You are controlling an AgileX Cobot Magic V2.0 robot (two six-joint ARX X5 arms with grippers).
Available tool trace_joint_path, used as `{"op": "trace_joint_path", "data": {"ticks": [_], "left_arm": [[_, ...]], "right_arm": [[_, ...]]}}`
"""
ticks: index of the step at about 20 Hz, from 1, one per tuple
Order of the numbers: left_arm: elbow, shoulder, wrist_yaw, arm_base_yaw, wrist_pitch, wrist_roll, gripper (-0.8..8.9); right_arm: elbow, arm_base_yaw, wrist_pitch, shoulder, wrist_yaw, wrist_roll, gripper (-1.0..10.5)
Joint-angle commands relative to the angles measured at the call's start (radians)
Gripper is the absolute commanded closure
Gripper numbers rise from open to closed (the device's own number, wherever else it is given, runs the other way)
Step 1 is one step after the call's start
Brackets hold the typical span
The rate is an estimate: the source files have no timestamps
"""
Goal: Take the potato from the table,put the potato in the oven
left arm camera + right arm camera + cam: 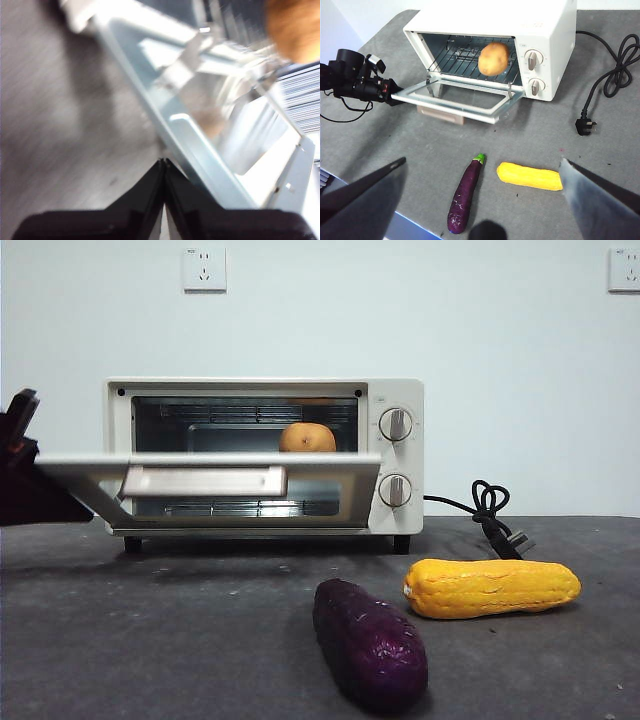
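Observation:
The tan-orange potato (307,438) (493,58) lies on the wire rack inside the cream-white oven (400,400) (545,30). It shows as an orange blur (295,27) in the left wrist view. The oven door (210,462) (455,97) hangs open, roughly level. My left gripper (164,162) (395,97) (20,470) is shut, its tip against the door's left outer edge (200,150), holding nothing. My right gripper (482,160) hovers high above the table (545,150), open and empty, in front of the oven.
A long purple eggplant and a bumpy yellow vegetable (490,587) (530,176) lie on the table in front of the oven. The black cord (490,510) (615,65) and plug (585,126) lie to the oven's right.

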Motion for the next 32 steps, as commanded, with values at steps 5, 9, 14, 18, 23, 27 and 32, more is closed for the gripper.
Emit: {"op": "trace_joint_path", "data": {"ticks": [5, 9, 14, 18, 23, 27, 32], "left_arm": [[-0.003, 0.002, 0.034, -0.009, 0.245, -0.209, 8.22], [-0.002, 0.0, 0.021, -0.009, 0.414, -0.316, 8.22], [-0.002, 0.0, -0.03, -0.009, 0.573, -0.414, 8.22], [-0.001, -0.012, -0.038, -0.009, 0.595, -0.42, 8.22], [-0.001, -0.069, -0.016, -0.009, 0.56, -0.419, 8.21], [-0.001, -0.166, -0.021, -0.015, 0.468, -0.384, 8.21], [-0.001, -0.351, -0.083, -0.029, 0.253, -0.257, 8.21]], "right_arm": [[-0.002, 0.002, 0.005, 0.001, 0.005, 0.018, 4.4], [-0.002, 0.002, 0.005, 0.001, 0.006, 0.018, 4.4], [-0.002, 0.002, 0.005, 0.003, 0.006, 0.018, 4.4], [-0.002, 0.002, 0.005, 0.01, 0.006, 0.018, 4.4], [-0.002, 0.002, 0.002, 0.026, 0.003, 0.017, 4.4], [-0.002, 0.002, 0.002, 0.047, 0.002, 0.016, 4.4], [-0.002, 0.002, 0.002, 0.081, -0.005, -0.016, 4.4]]}}
